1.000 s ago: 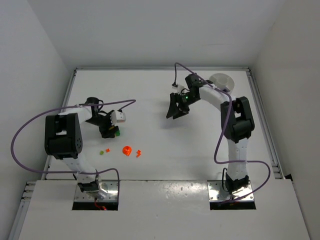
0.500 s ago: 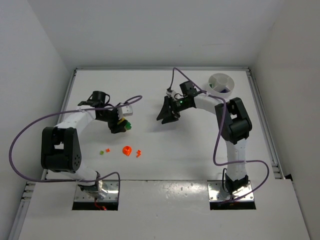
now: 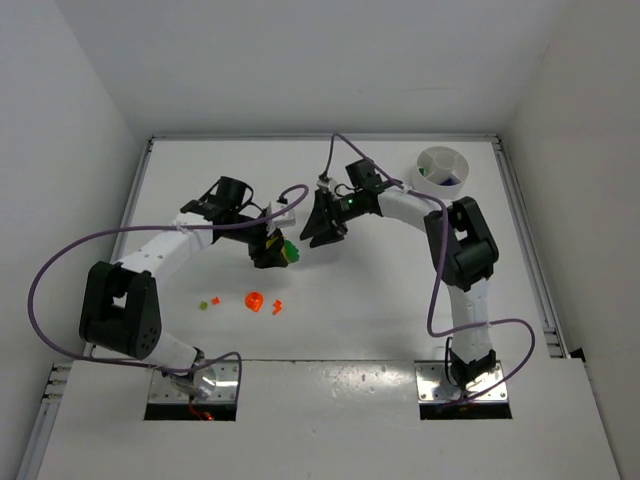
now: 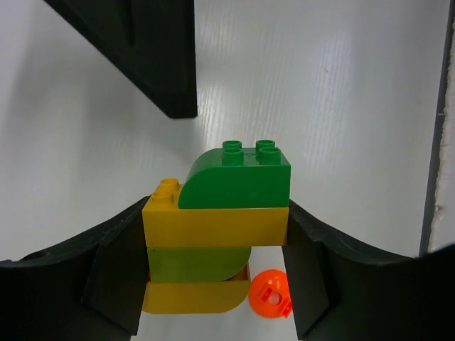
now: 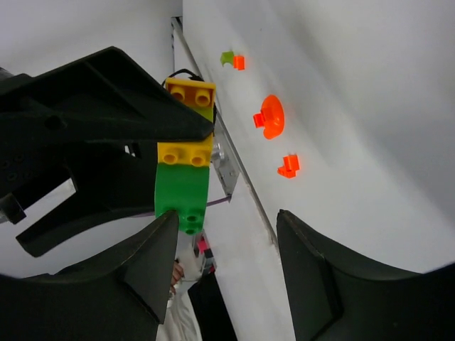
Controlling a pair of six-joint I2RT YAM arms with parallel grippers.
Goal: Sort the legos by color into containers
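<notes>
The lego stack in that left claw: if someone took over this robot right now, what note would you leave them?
Left gripper: shut on a yellow-and-green stack, held above the table.
Right gripper: open, empty, close beside the stack's green end.
Loose on the table: orange round piece, small orange bit, tiny green bit beside a tiny orange bit.
White dish: far right corner, green and dark blue visible inside.
Done: some green and blue pieces in the white dish.
Left: pull the stack apart, sort the rest by colour.
</notes>
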